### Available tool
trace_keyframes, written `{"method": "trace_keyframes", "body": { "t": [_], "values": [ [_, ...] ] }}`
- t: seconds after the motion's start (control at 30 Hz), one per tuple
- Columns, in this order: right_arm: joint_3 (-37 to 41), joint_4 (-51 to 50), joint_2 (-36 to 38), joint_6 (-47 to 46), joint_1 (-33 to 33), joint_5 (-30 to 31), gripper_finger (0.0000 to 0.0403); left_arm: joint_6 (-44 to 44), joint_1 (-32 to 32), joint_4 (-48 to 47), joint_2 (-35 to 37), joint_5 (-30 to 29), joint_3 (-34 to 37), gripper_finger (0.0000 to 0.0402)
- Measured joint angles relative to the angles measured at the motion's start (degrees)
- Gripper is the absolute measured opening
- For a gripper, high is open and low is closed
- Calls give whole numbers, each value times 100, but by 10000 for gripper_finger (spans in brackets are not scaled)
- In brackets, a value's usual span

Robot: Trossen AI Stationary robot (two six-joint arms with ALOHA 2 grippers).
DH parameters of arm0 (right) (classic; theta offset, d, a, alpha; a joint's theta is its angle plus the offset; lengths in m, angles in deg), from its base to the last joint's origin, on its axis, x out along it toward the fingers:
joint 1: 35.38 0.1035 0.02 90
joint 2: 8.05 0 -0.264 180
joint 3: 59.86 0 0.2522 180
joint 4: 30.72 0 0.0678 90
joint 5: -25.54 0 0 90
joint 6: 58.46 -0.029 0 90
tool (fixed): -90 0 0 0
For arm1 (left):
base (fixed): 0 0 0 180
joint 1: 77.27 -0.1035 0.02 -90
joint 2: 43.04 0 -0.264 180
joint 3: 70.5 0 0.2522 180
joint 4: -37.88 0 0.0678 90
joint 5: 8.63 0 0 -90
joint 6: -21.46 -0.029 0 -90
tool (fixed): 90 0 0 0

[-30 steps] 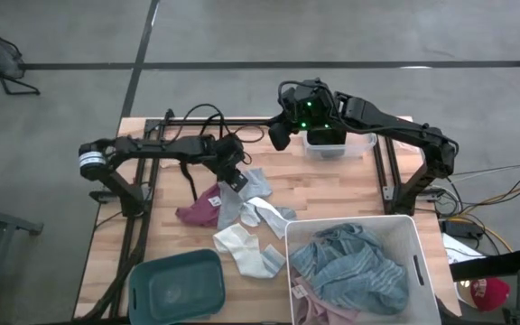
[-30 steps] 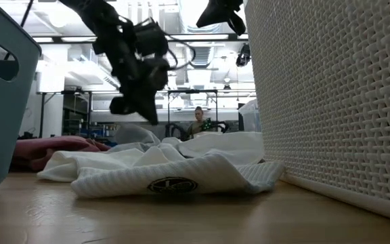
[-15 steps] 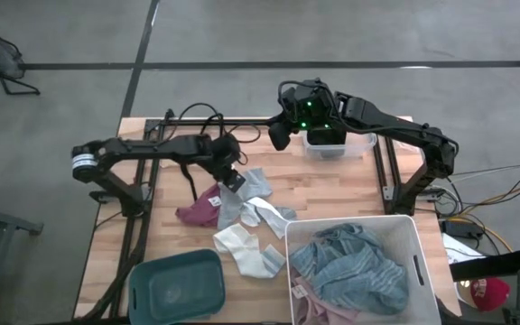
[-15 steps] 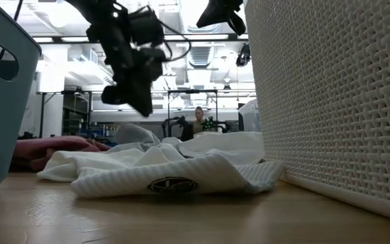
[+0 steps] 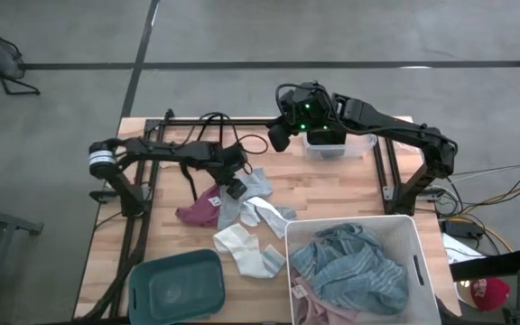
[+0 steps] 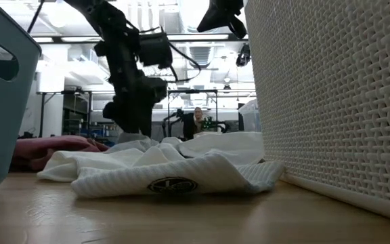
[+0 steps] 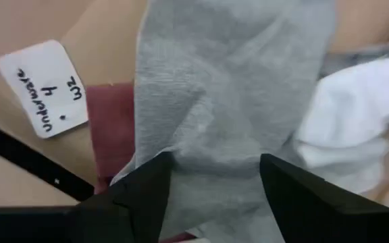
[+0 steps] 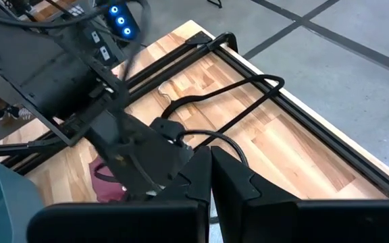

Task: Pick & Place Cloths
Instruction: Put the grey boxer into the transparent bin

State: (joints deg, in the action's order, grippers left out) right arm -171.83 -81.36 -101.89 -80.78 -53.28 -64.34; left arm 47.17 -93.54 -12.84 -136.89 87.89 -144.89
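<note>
- Grey cloth (image 7: pixel 231 101) lies in the loose pile mid-table, on top of a maroon cloth (image 5: pixel 197 209), w/ white socks (image 5: pixel 246 248) just beside, toward the white bin (image 5: pixel 421 262).
- Left gripper (image 5: pixel 234 187) is right over the grey cloth, pointing down; wrist view shows the cloth running straight out btwn its two fingers (image 7: pixel 140 196), long axis roughly in line w/ the gripper's forward reach.
- Fingers are spread wide, one each side of the fabric; nothing pinched yet, judging by the gap.
- Left arm is clearly the nearer one. Right gripper (image 5: pixel 278 137) hangs high at the table's far edge, well apart from the pile; fingers pressed together, holding nothing.
- Next move prob. turns on dropping straight down & closing on the grey layer w/o catching the maroon under it.
- White bin already holds a blue-striped cloth (image 5: pixel 350 266) & a pink one (image 5: pixel 307 302); teal bin (image 5: pixel 177 285) sits near the pile.
- Writing: white tag (image 7: pixel 42 88) on the table, handwritten, reads roughly "Underwear 4", plus something like "WZ". Round logo (image 6: pixel 170 184) on a white sock, not readable.
</note>
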Motion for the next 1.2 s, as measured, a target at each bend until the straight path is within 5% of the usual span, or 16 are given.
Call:
{"method": "trace_keyframes", "body": {
  "t": [0.27,0.53,1.2],
  "values": [
    [74,40,0,-17,-1,-2,8,-616,17,73,-595,138,-1,197],
    [77,40,0,-20,-1,0,8,-734,15,146,-539,164,-44,21],
    [96,159,-2,26,-1,0,8,-363,-517,310,1710,-531,-957,28]
  ]
}}
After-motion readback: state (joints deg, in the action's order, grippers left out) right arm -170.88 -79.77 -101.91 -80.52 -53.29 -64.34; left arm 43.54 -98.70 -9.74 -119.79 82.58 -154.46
